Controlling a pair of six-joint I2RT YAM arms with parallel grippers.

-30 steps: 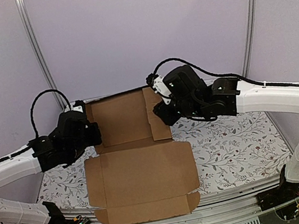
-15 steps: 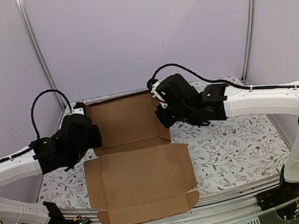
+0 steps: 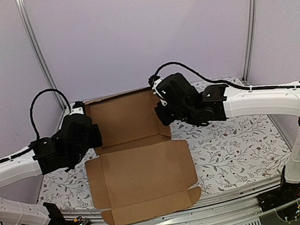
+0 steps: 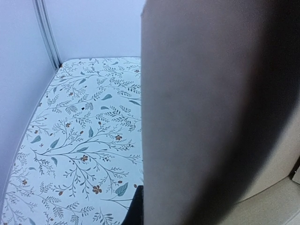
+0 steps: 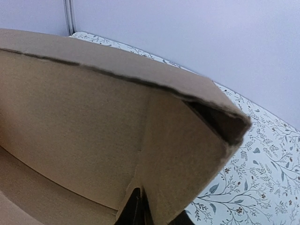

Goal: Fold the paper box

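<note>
Jaws of the left gripper (image 3: 90,137) are closed down on the paper box (image 3: 139,171), pinching the left edge of its raised rear panel. In the left wrist view the brown sheet fills everything to the right of the one dark finger (image 4: 137,210) that shows, and that finger lies flat against the cardboard's face.

Jaws of the right gripper (image 3: 163,114) stand narrow, astride the flap at the rear panel's right end. One dark finger (image 5: 135,207) touches the flap's inner face and a sliver of the other shows beyond its outer face; whether they actually press on it I cannot tell.

Between the two sets of jaws the rear panel stands upright, plain brown and unprinted. At the right jaws the side flap is turned forward from it, making a corner whose top edge runs above the fingers.

On the near side of both jaws — toward the arm bases — the large base panel lies flat on the table (image 3: 235,144); a narrow strip runs along its nearest edge, with small tabs at the corners. Outward of each set of jaws the table's leaf-patterned cover shows; in the left wrist view it lies to the left of the finger.
</note>
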